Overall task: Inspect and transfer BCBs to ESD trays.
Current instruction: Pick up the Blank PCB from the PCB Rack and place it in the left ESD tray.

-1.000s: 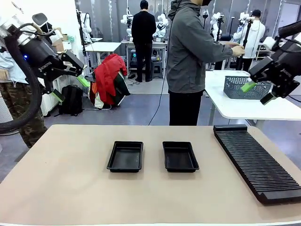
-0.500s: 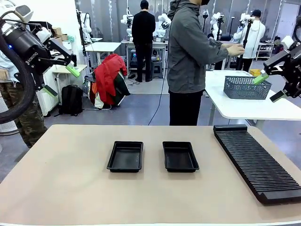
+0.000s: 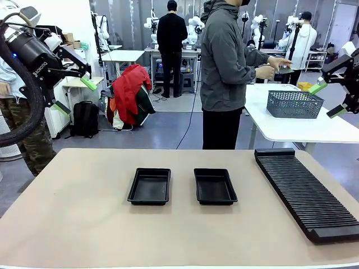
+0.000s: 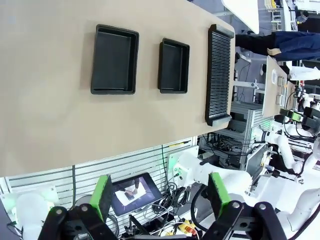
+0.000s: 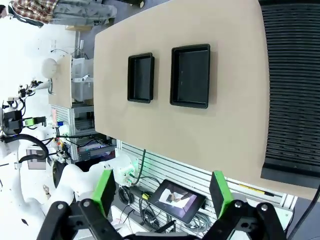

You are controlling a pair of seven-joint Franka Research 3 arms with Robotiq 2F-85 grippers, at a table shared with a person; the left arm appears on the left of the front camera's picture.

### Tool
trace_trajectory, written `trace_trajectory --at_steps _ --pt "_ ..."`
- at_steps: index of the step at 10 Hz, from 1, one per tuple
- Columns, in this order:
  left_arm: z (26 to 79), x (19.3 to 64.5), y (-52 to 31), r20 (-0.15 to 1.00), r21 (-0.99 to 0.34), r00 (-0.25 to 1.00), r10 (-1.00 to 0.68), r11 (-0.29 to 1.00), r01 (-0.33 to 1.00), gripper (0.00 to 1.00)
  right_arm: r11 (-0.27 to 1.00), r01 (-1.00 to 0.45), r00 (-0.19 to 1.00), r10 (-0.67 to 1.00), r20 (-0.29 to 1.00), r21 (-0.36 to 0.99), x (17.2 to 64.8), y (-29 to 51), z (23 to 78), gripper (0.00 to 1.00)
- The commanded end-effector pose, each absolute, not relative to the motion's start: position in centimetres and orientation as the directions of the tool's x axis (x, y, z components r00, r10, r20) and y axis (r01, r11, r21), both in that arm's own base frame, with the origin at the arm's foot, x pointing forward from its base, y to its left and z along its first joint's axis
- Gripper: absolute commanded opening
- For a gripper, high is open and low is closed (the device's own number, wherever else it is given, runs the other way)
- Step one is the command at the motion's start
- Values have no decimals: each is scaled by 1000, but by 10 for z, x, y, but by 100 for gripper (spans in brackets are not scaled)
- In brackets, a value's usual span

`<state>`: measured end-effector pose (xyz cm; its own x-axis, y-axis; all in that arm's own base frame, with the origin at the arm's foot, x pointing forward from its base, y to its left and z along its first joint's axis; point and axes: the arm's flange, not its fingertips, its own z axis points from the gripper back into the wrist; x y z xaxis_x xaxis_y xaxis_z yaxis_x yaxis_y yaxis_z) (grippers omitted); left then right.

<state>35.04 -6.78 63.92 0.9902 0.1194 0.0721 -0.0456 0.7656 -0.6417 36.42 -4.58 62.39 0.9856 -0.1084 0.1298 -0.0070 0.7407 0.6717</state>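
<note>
The left claw (image 3: 74, 95) is held high above the left end of the bench (image 3: 84, 224), with its green-padded fingers (image 3: 88, 83) spread apart and nothing between them. The right claw (image 3: 327, 100) is held high at the right edge of the front view, beside the grey wire-mesh basket (image 3: 294, 104). Its fingers are likewise parted and nothing is gripped.

Two black trays are laid side by side at the middle of the bench, a little apart, long sides parallel. The first ESD tray (image 3: 149, 186) is set to the robot's left and the second ESD tray (image 3: 215, 186) to its right. Both are seen to be bare inside, in the front view and in both wrist views. A long black slotted rack (image 3: 305, 190) is laid along the right side of the bench, well apart from the trays, and no board is seen in its slots.

The basket is placed on a white table (image 3: 291, 129) beyond the bench. The person's hands (image 3: 265, 72) are raised above the basket, and a thin flat piece (image 3: 284, 69) is held between them. It may be a BCB, but it is too small for that to be told. The contents of the basket cannot be made out.
</note>
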Motion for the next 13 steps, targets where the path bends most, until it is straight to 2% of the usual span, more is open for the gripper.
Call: trace_trajectory --at_steps 1,4,5,8,13 --pt "639 351 -66 67 -646 990 124 762 -52 100 742 -9 985 -111 135 671 362 -45 622 100" --pt "639 351 -67 73 -639 990 124 768 -49 100 742 -9 985 -111 135 671 362 -45 622 100" --pt "647 343 -71 111 -615 986 128 788 -33 100 744 -4 985 -111 130 668 364 -46 624 100" --pt "669 328 -78 152 -575 978 140 818 -28 100 767 -10 970 -148 191 642 350 -43 664 100" --pt "689 314 -78 191 -515 970 154 857 -35 100 790 -2 964 -161 211 613 337 -51 695 100"
